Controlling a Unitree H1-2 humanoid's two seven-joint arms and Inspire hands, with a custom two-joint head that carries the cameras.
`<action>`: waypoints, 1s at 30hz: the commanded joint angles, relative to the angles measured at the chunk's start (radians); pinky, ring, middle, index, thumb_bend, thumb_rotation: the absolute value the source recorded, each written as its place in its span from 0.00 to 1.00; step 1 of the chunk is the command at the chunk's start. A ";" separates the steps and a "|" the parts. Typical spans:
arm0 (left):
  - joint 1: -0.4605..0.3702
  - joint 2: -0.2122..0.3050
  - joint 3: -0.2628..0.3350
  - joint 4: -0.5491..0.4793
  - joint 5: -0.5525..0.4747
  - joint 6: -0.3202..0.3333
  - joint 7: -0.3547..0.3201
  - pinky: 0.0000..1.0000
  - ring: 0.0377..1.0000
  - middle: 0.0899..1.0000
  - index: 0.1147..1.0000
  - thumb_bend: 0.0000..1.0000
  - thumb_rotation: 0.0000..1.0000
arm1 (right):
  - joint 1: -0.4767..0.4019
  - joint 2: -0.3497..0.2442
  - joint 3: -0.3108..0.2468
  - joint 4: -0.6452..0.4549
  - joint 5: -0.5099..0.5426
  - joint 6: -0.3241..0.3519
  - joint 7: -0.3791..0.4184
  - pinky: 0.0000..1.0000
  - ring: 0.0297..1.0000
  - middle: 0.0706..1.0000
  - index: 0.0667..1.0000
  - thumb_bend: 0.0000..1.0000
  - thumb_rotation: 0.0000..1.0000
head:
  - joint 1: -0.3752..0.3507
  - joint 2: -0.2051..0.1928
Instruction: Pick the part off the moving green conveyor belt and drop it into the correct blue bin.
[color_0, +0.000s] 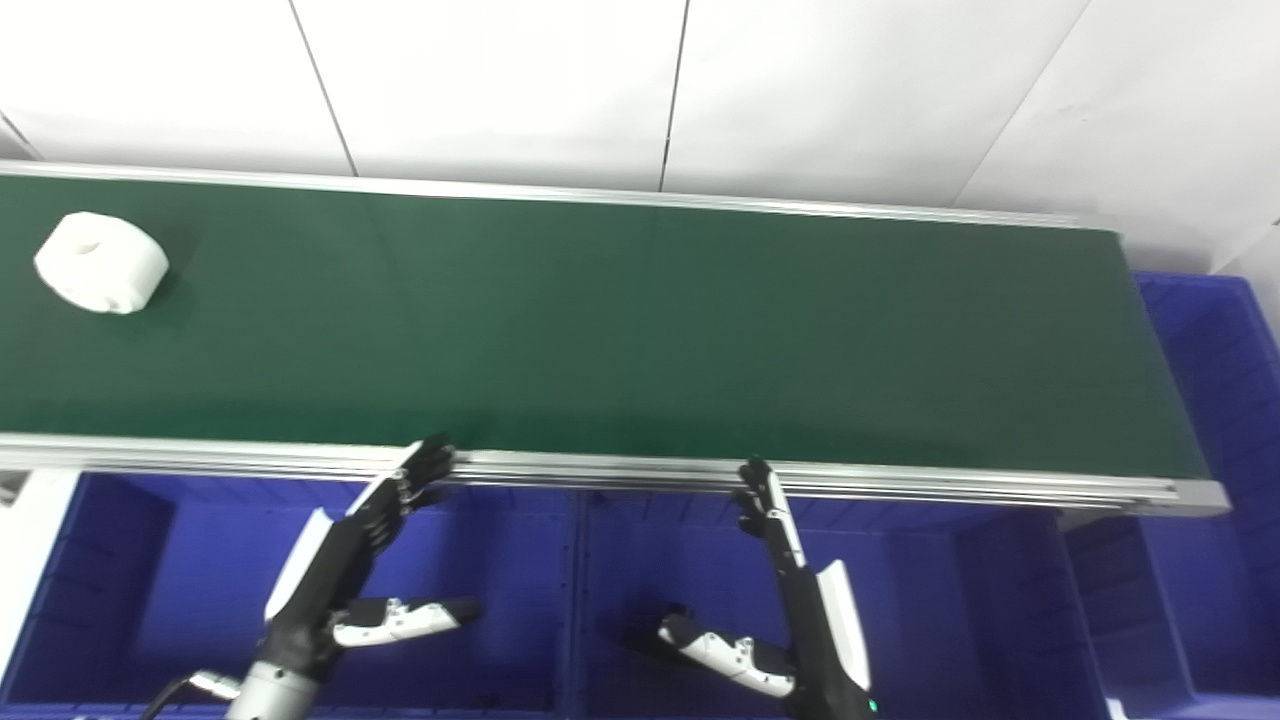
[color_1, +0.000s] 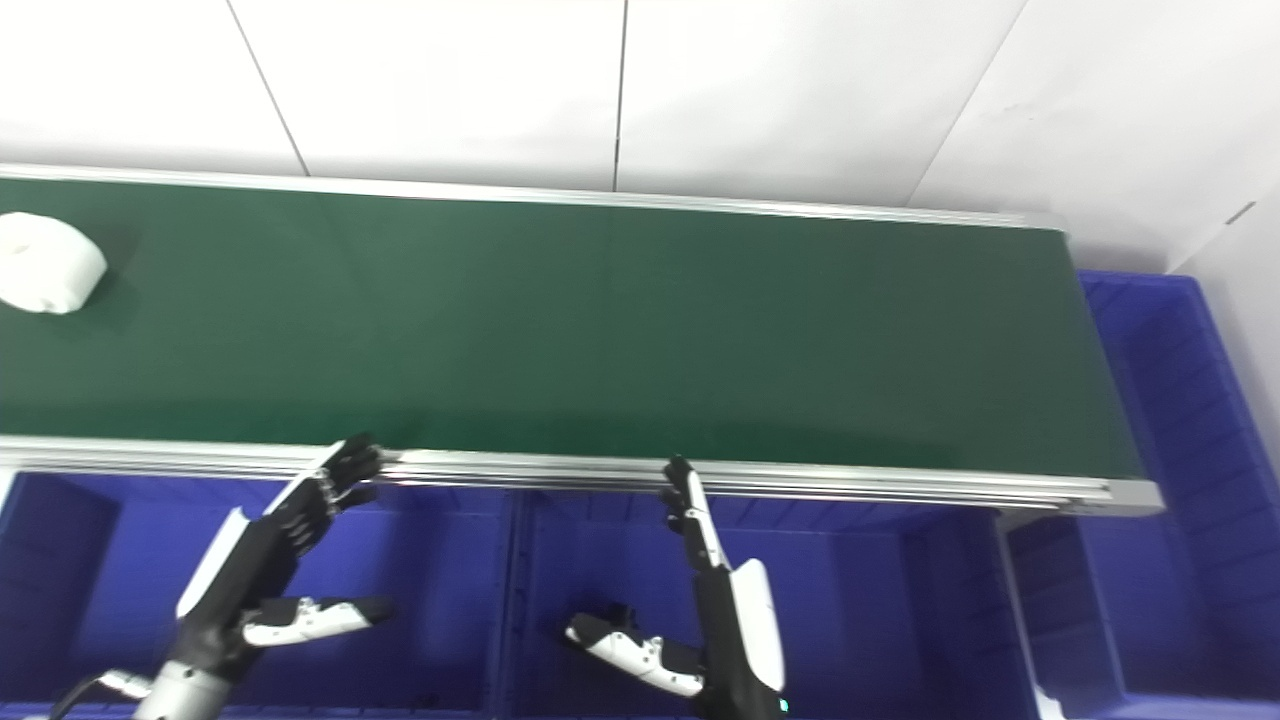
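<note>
A white round part (color_0: 101, 263) with a hole in its top lies on the green conveyor belt (color_0: 620, 330) at the far left; it also shows in the right eye view (color_1: 48, 263). My left hand (color_0: 345, 560) is open and empty, held over the blue bins below the belt's near rail, its fingertips at the rail. My right hand (color_0: 790, 590) is open and empty too, fingers pointing up toward the rail, thumb out to the left. Both hands are far to the right of the part.
Blue bins sit below the belt's near edge: one under the left hand (color_0: 180, 580), one in the middle (color_0: 920, 600). Another blue bin (color_0: 1220, 420) stands past the belt's right end. A silver rail (color_0: 600, 468) borders the belt's near side. A white wall rises behind.
</note>
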 joint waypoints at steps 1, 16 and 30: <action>0.010 -0.033 0.062 -0.006 -0.028 -0.022 -0.105 0.85 0.89 0.90 0.90 0.77 0.26 | 0.014 0.009 0.009 -0.012 -0.006 -0.057 -0.032 0.83 0.88 0.95 1.00 0.78 0.60 | 0.000 0.000; -0.039 -0.330 0.590 0.057 -0.138 -0.022 -0.787 0.84 0.89 0.90 0.89 0.79 0.31 | -0.001 0.003 0.022 0.010 -0.015 -0.054 -0.055 0.83 0.87 0.95 1.00 0.78 0.60 | 0.063 -0.014; -0.067 -0.464 0.853 0.055 -0.215 -0.022 -1.083 0.81 0.85 0.88 0.87 0.81 0.39 | -0.016 -0.009 0.020 0.027 -0.011 -0.056 -0.052 0.83 0.87 0.94 1.00 0.78 0.61 | 0.128 -0.032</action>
